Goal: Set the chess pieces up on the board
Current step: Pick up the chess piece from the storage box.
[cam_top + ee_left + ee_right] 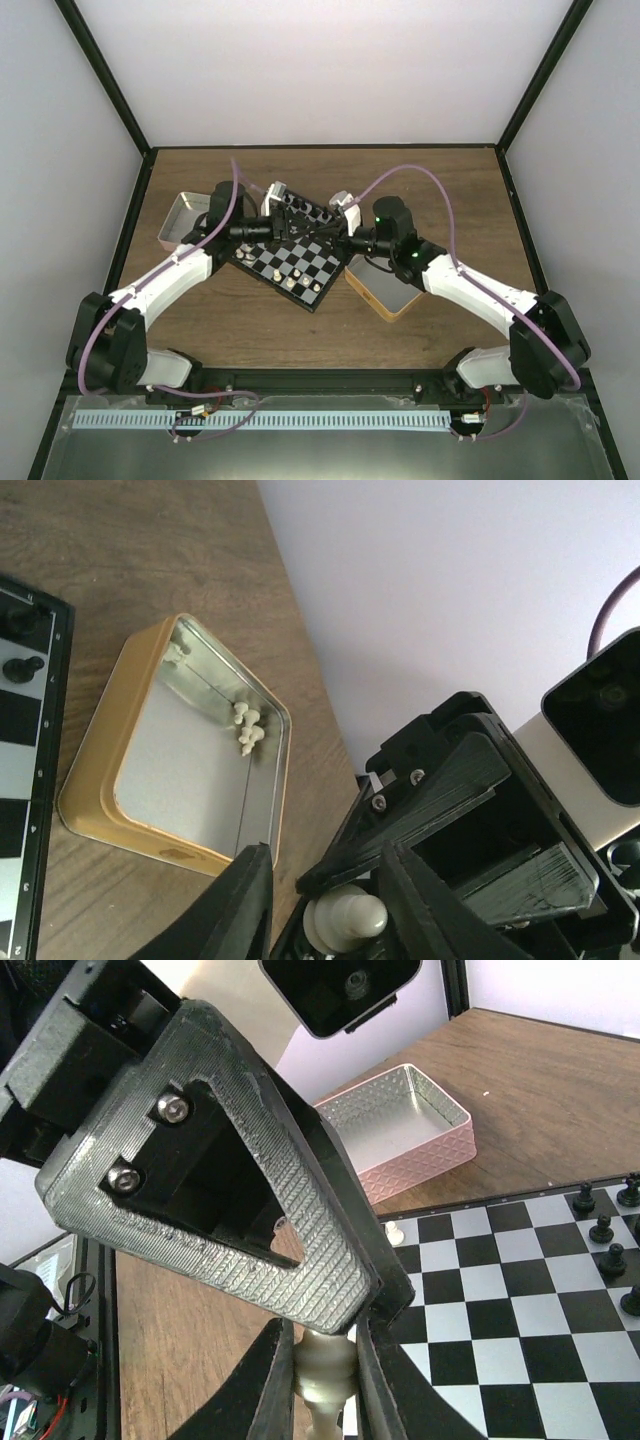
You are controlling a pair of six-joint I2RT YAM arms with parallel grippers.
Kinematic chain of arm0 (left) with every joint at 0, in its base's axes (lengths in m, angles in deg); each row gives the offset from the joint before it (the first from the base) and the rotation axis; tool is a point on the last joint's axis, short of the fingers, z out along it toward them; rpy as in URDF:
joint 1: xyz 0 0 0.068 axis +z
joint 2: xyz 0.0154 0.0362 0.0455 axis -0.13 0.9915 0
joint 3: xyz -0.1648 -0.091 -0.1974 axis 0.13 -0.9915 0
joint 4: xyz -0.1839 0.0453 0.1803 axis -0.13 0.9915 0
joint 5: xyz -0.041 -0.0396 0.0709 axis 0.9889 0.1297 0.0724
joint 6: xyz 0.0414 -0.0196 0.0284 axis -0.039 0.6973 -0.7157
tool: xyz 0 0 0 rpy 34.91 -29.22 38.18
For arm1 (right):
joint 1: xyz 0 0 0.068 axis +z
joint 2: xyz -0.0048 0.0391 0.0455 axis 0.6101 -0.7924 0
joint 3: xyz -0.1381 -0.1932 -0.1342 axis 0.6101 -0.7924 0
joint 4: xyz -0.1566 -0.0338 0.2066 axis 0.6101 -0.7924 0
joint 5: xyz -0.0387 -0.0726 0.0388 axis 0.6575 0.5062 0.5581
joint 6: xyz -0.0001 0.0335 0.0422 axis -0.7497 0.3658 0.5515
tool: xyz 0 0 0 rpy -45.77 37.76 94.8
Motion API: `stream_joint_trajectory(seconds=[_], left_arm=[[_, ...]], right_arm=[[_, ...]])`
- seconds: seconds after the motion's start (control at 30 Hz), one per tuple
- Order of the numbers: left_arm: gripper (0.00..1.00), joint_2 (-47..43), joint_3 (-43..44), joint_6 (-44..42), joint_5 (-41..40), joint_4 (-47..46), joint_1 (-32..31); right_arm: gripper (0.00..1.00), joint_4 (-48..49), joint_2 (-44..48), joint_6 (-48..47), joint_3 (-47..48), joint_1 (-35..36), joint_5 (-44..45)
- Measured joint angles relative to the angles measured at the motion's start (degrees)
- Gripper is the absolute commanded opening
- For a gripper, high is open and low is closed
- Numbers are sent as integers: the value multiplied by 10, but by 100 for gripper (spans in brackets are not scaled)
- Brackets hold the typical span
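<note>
Surface: a brown wooden table (250, 330) inside a white-walled enclosure with black frame posts.

Both arms reach inward and meet over the middle of the board (300, 265), which lies turned diagonally at mid-table. A pink tin (420, 1170) stands beyond the board's left side and a gold tin (85, 780) lies just beside its right side.

The right gripper (322, 1390) is pinched on one cream piece (322, 1365), held upright between its fingers. The left gripper (335, 920) brackets the same piece. Whether it grips cannot be told.

Black pieces (600, 1230) occupy the far ranks. Several cream pieces stand on the board, near its edge. A few chess pieces (248, 728) lie in the gold tin.

Judgement: a hand-to-hand transfer of one white piece is in progress, and the white side is largely unset. Next move calls for one gripper to release cleanly, then upright placement on a home square.

Writing: none legible; the board's rim markings are too small to read.
</note>
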Motion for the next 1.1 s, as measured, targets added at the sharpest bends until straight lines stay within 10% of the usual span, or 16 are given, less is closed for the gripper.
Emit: stream_joint_trajectory(seconds=[0.4, 0.8, 1.1], left_arm=[[4, 3, 0, -20, -3, 27, 1], [4, 3, -3, -7, -17, 22, 0], [4, -26, -27, 121, -24, -71, 0]], right_arm=[[14, -8, -26, 0, 9, 0, -1], [70, -2, -23, 58, 15, 3, 9], [66, 149, 59, 320, -93, 3, 37]])
